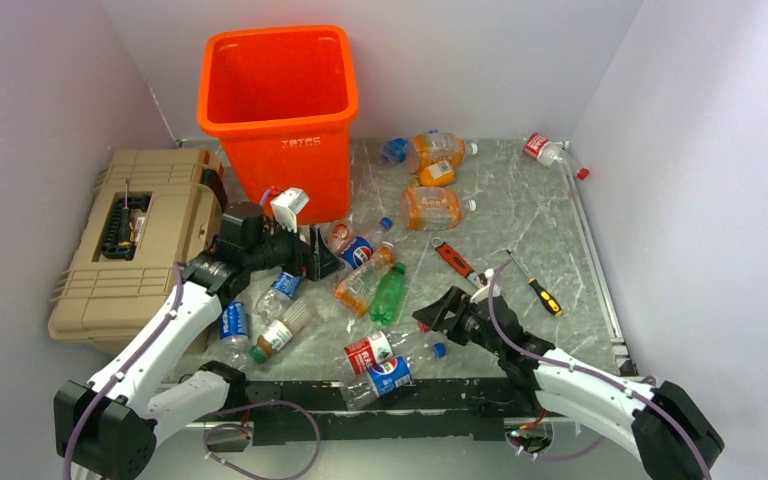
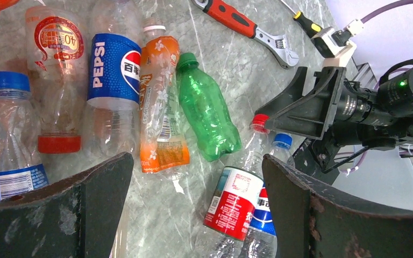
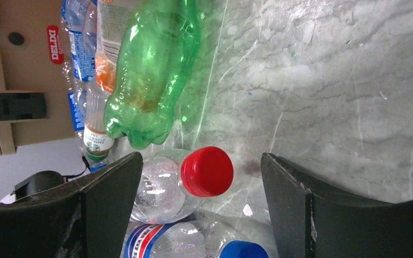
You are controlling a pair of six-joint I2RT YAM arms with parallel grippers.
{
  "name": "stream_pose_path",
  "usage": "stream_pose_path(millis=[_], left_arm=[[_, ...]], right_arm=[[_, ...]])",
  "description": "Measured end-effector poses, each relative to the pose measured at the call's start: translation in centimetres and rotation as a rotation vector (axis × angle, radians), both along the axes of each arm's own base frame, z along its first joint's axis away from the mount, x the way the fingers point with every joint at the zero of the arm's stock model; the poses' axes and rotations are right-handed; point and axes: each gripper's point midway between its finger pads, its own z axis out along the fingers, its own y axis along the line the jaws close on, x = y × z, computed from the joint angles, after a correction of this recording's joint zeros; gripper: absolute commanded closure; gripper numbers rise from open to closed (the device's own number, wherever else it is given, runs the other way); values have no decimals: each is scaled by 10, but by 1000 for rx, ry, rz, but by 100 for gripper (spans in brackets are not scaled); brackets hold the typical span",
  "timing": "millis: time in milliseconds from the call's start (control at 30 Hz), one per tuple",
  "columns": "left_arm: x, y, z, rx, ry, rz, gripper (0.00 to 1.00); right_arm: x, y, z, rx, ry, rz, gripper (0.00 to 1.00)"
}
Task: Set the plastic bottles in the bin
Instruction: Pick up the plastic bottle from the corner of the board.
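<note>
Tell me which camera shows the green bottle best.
Left wrist: the green bottle lies whole and large, cap to base. The top view shows it whole but small; the right wrist view crops it short of the cap.

Tall orange bin point(image 1: 290, 160) stands upright at the rear of the table point(image 1: 530, 230). Plastic bottles point(image 1: 365, 285) lie scattered on their sides: a green bottle point(image 1: 388, 294) among Pepsi-labelled ones at centre, orange bottles point(image 1: 431, 208) behind, one red-labelled bottle point(image 1: 545, 149) in the far right corner.
</note>
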Motion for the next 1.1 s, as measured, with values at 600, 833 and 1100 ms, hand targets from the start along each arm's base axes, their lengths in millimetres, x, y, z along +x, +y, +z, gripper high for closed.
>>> stream_pose_path(millis=[600, 833, 1100], left_arm=[[0, 0, -4, 19, 6, 14, 1], [5, 12, 0, 49, -26, 89, 1], [7, 19, 1, 62, -33, 129, 1]], right_arm=[[-6, -39, 57, -39, 142, -226, 8], [-29, -56, 40, -22, 368, -357, 3], [-49, -52, 20, -3, 517, -384, 4]])
